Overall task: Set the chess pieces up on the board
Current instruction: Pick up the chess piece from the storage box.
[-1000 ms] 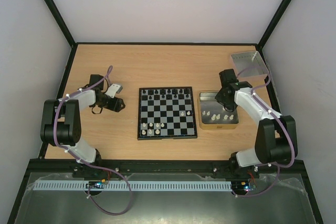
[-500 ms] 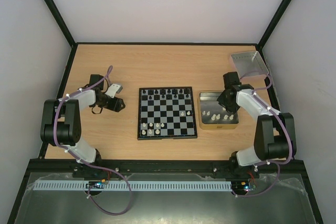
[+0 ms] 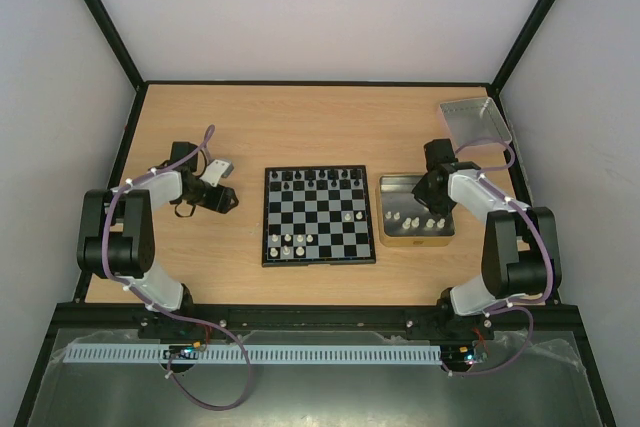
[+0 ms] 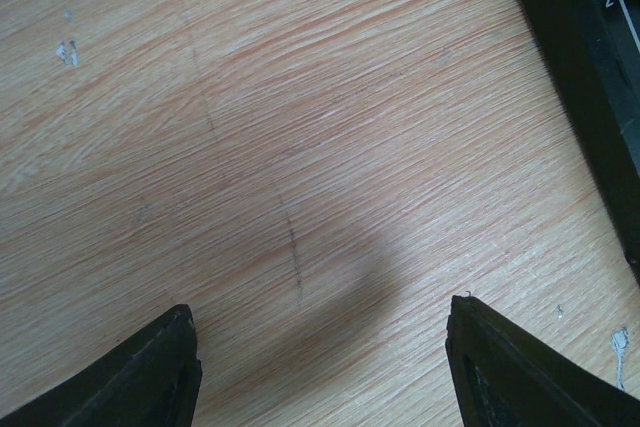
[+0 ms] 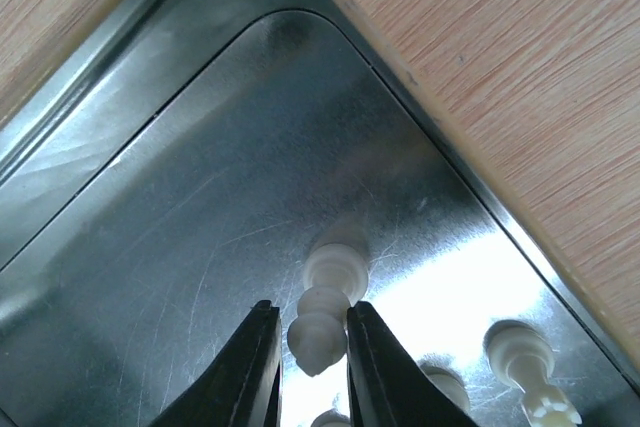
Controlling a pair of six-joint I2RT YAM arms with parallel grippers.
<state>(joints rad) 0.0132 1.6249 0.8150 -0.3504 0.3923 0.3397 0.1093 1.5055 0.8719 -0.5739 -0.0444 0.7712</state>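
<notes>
Low in the right wrist view, the right gripper [image 5: 312, 309] pinches a white piece [image 5: 320, 332] standing in the metal tray [image 5: 120, 77] (other white pieces [image 5: 520, 352] stand just beside it). The left gripper [image 4: 320, 307] hangs spread over the bare wooden table [image 4: 250, 127]. The board [image 4: 575, 77] shows its black rim at that frame's upper right.

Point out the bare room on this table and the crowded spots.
Free: the wide table strip between the board and the back wall; the strip between board and near edge; the wood under the open left gripper. Crowded: the right side, with the tan-rimmed tray, the right gripper around a white piece, and the grey metal tray.
</notes>
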